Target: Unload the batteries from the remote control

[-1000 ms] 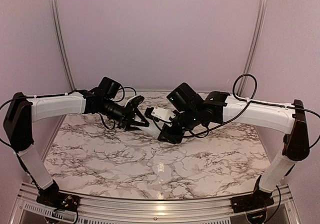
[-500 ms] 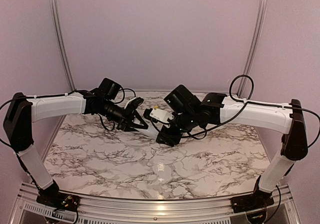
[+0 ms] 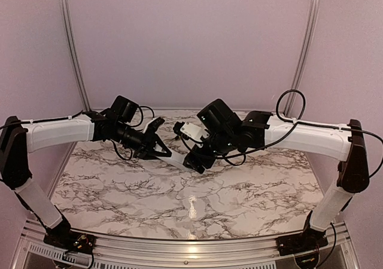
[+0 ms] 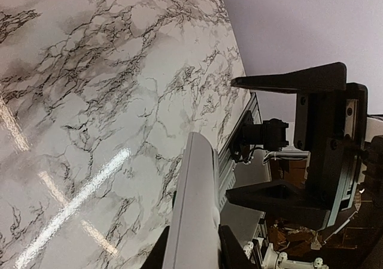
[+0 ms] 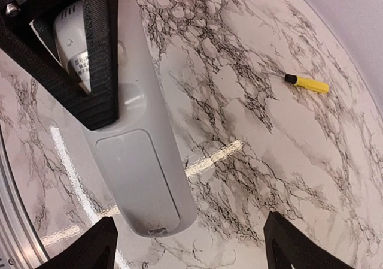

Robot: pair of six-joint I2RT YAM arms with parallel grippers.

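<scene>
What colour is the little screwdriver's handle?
Yellow. The screwdriver shows best in the right wrist view.

Slim white plastic remote control (image 5: 140,161): pale grey-white and plain, with a faint darker outline around the back panel.
My left hand (image 4: 194,251): matte black.
My right hand (image 5: 191,233): black as well.
Glossy marble-print table (image 3: 251,203): white with dark grey veining.
Small plastic-handled screwdriver (image 5: 306,84): yellow handle, black tip.
Smooth back wall (image 3: 191,41): plain pale lilac.
</scene>
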